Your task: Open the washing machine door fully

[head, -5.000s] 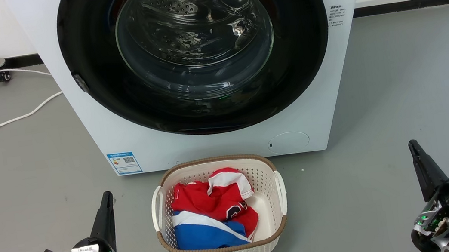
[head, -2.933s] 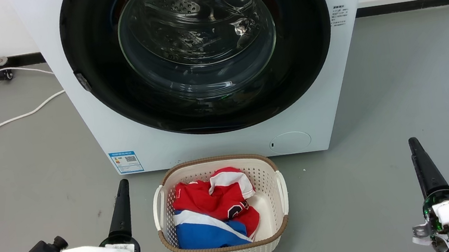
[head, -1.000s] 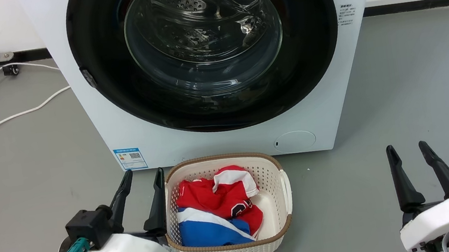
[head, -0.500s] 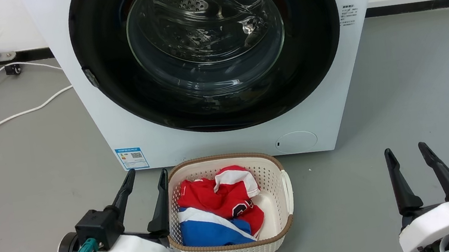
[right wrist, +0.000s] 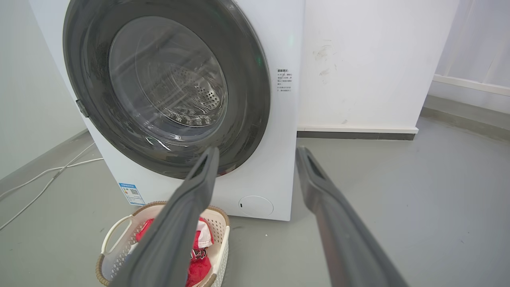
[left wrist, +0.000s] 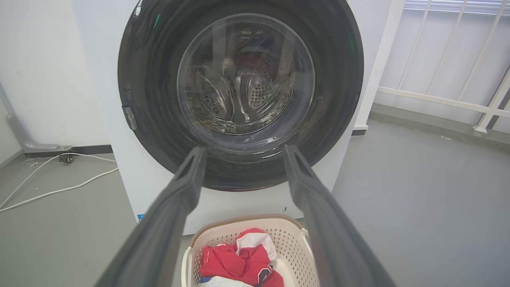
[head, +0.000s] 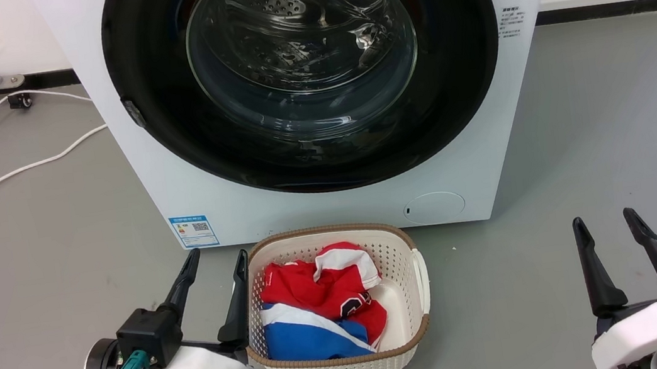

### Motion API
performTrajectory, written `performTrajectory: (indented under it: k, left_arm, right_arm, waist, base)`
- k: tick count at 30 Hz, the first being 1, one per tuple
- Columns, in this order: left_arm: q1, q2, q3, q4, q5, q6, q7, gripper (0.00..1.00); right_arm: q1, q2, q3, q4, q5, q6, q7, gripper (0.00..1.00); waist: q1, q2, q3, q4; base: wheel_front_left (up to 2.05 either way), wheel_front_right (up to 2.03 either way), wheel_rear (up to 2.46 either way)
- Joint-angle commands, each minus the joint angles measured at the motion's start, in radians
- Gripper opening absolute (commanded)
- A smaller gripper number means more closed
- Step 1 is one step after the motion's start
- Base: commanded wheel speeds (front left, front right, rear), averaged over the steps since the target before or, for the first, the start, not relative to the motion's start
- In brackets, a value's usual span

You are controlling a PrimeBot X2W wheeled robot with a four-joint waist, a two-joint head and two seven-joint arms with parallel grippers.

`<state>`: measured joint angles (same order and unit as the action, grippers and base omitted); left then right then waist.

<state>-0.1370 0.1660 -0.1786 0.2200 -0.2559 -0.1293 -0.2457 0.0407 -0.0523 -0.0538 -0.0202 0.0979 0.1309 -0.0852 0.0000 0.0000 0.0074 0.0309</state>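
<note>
The left gripper (head: pixel 218 255) has its two dark fingers (left wrist: pixel 181 187) spread with nothing between them, and in the head view the right-hand one lies against the left rim of the cream basket (head: pixel 322 233); whether it touches I cannot tell. The right gripper (head: pixel 602 217) is spread the same way and empty, over bare floor well to the right of the basket. Both sit low and near, well short of the washing machine (head: pixel 256 213). The washing machine door (head: pixel 303 67) is on the machine's front, farther back, and looks shut flush against the white panel. A small grey tab (head: pixel 133 113) on its left edge is probably the catch to pull. The likeliest trouble is the left gripper catching the basket rim as it rises and dragging or tipping the basket with its red and blue clothes (head: pixel 318 300). The basket also stands just in front of the machine, so the robot could bump it on the way in. The door rim is glossy and curved, so fingers that miss the tab may slide off without releasing the latch. A white cable (head: pixel 16 171) on the floor to the left could foul the wheels if the robot swings wide.
</note>
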Motion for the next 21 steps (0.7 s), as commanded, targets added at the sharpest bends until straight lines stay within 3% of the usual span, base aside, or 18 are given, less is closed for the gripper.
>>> performTrajectory:
  k: [1, 21]
  left_arm:
    - [-0.013, 0.004, -0.001, 0.002, 0.016, -0.002, -0.007, 1.00]
    - [-0.012, -0.001, 0.013, 0.048, -0.011, -0.001, -0.020, 1.00]
  right_arm:
    - [0.008, 0.003, -0.001, -0.007, -0.018, 0.000, -0.006, 1.00]
    - [0.004, 0.003, -0.006, 0.021, -0.019, 0.000, -0.039, 1.00]
  waist:
    - [0.0000, 0.0000, 0.000, 0.001]
    - [0.0000, 0.0000, 0.002, -0.002]
  base:
    - [0.00, 0.00, 0.00]
    - [0.00, 0.00, 0.00]
